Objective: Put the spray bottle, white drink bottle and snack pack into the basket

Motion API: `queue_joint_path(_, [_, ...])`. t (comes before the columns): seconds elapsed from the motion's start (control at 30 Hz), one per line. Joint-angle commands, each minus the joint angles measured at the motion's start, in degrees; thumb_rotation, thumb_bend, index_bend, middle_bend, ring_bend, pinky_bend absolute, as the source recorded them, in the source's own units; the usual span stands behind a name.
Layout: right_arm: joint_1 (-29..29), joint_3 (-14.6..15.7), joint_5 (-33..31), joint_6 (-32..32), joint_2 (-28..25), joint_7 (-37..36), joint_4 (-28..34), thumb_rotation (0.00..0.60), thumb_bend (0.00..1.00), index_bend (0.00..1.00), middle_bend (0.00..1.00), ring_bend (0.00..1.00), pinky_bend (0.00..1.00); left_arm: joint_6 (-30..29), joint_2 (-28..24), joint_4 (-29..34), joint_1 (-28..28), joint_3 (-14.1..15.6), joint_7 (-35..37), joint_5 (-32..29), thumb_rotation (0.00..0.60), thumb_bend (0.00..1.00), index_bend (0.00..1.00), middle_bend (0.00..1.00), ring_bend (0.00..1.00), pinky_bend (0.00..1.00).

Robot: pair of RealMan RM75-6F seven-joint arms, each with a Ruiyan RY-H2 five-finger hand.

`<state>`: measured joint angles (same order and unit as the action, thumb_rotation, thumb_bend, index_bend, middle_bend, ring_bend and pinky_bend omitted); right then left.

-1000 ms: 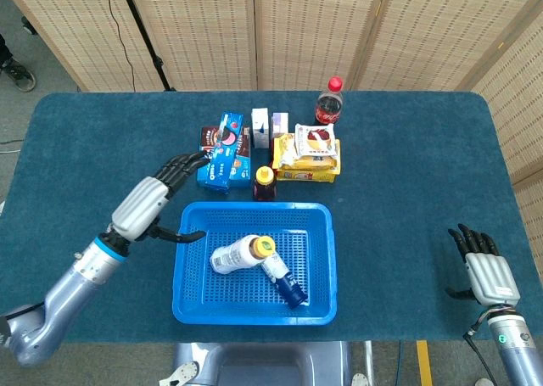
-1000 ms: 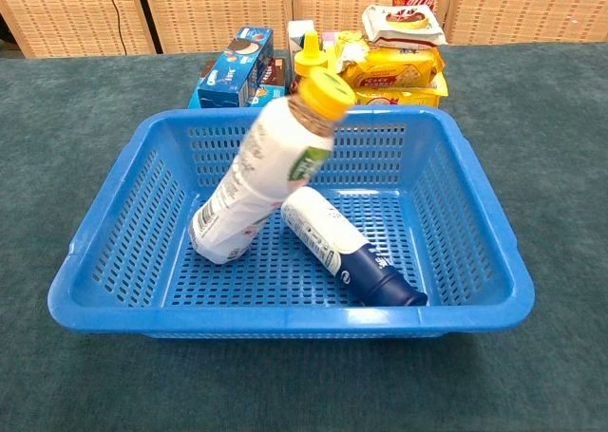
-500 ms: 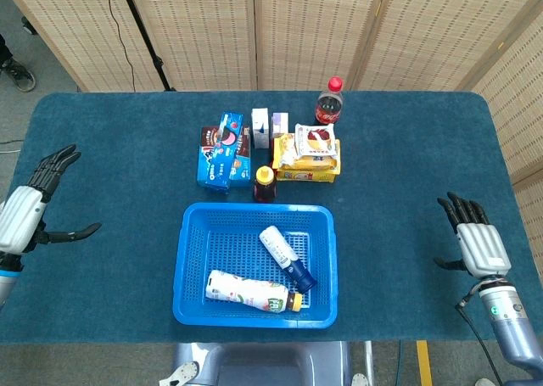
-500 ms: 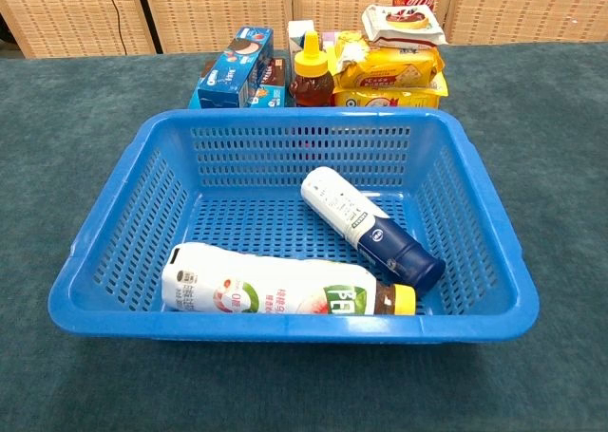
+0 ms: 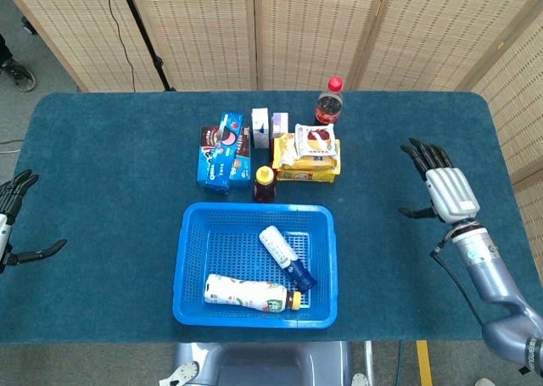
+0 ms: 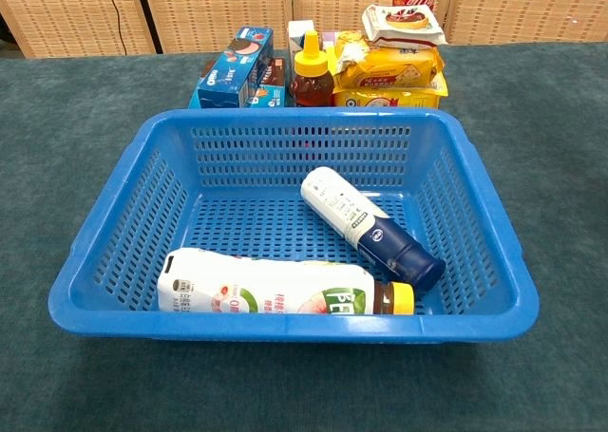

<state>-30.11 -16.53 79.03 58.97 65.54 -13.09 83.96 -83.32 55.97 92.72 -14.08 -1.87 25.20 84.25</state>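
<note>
Out at the table's far left edge, left hand (image 5: 10,220) raised over the dark teal cloth-covered table (image 5: 102,157), fingers spread upward and thumb stuck out sideways, nothing held. On the right side, right hand (image 5: 443,191) lifted likewise on its silver forearm, palm plate up, dark fingers fanned apart toward the back, thumb out to the left, holding nothing.

Near the front centre, blue perforated plastic basket (image 6: 114,261). Lying flat along its near wall, white drink bottle with yellow cap (image 6: 275,294), cap toward the right. Just behind, lying diagonally, white spray bottle with dark blue cap (image 6: 366,225), cap end close beside the drink bottle's neck.

Behind the basket among the grocery cluster, white-and-red snack pack (image 5: 316,140) resting on top of yellow biscuit packets (image 5: 307,164), outside the basket.
</note>
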Motion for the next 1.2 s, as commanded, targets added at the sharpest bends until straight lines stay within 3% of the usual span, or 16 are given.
queue_joint_path(0.03, [-4.55,-2.29,-2.21,-4.40,0.88,-0.13,-1.93,0.600,0.00,0.08,0.00,0.00,0.00,-1.17,-0.11,0.83,0.91,-0.05,-2.80,0.44,0.493,0.14,0.00,0.00,0.00,0.00])
queue_joint_path(0.23, [-11.17,-3.54,-5.47,-10.95,3.76,2.97,-6.22,0.600,0.00,0.11,0.00,0.00,0.02,-1.26,-0.30,2.15,1.84,-0.91,-5.44,-1.06,0.495,0.14,0.00,0.00,0.00,0.00])
queue_joint_path(0.5, [-18.36,-4.30,-8.45,-15.68,6.85,9.57,-7.23,0.600,0.00,0.14,0.02,0.00,0.07,0.93,-0.15,2.52,1.46,-1.95,-6.87,-2.31,0.495,0.14,0.00,0.00,0.00,0.00])
queue_joint_path(1.0, [-26.69,-3.34,-18.58,-24.23,13.20,16.70,-17.43,0.600,0.00,0.17,0.09,0.06,0.23,3.56,0.32,2.54,1.03,-3.15,-8.12,-3.64,0.493,0.14,0.00,0.00,0.00,0.00])
queue_joint_path(1.2, [-29.39,-2.59,-21.20,-27.50,15.46,17.28,-21.22,0.600,0.10,0.18,0.12,0.10,0.24,4.65,0.73,2.46,0.75,-3.64,-9.21,-4.42,0.492,0.14,0.00,0.00,0.00,0.00])
